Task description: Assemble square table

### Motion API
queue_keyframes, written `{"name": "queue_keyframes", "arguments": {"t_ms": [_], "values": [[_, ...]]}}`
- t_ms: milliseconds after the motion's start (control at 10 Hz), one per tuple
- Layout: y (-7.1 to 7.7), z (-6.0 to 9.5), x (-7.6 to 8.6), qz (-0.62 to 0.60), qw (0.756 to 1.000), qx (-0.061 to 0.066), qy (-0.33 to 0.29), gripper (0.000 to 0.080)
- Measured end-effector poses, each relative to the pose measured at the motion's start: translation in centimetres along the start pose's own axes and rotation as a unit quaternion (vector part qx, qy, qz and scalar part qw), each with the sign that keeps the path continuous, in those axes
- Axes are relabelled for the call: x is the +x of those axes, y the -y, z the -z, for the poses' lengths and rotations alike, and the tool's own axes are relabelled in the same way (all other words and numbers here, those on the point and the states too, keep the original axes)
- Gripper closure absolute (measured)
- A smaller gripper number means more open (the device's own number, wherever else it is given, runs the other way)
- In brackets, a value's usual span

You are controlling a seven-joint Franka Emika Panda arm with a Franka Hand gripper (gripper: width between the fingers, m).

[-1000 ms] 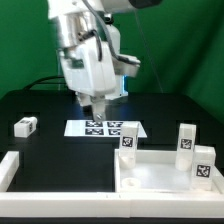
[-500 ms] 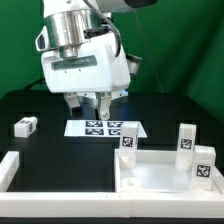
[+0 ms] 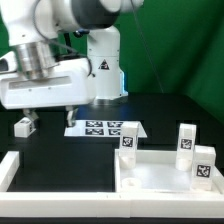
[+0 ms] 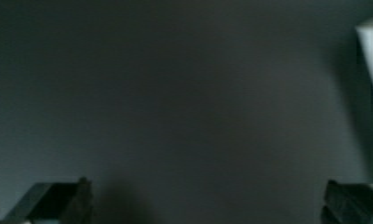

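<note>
Three legs stand upright on the square table (image 3: pixel 160 168), which sits at the front of the black work surface (image 3: pixel 50 145), toward the exterior view's right. One at the near corner (image 3: pixel 127 142), two at the far side (image 3: pixel 186 141) and (image 3: pixel 203 166). Whether they are fully seated I cannot tell. The fourth leg (image 3: pixel 25 126) lies loose, well apart, toward the exterior view's left — that one is left to fit.

The panel is white plastic with a shallow recessed face; the legs are short, each bearing a black-and-white tag.

My gripper (image 4: pixel 204 205) hangs empty near the loose leg — fingers spread wide, only dark surface between them.
</note>
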State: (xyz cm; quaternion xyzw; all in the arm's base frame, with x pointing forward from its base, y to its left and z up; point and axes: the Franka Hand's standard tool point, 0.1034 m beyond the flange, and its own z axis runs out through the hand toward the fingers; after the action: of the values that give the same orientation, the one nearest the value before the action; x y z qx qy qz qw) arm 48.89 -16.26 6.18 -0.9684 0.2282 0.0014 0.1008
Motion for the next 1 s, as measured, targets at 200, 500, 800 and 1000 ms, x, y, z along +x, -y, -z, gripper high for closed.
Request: {"name": "queue_keyframes", "arguments": {"t_ms": [200, 500, 800, 1000], "values": [[0.5, 0.0, 0.1, 0.019, 1.000, -0.002, 0.004, 0.0151], [-2.0, -1.0, -2.2, 0.022, 0.996, 0.000, 0.088, 0.0151], [-7.7, 0.7, -3.6, 0.058, 0.965, -0.042, 0.254, 0.0151], [-7.9, 0.7, -4.2, 0.055, 0.942, -0.041, 0.330, 0.0151]]}}
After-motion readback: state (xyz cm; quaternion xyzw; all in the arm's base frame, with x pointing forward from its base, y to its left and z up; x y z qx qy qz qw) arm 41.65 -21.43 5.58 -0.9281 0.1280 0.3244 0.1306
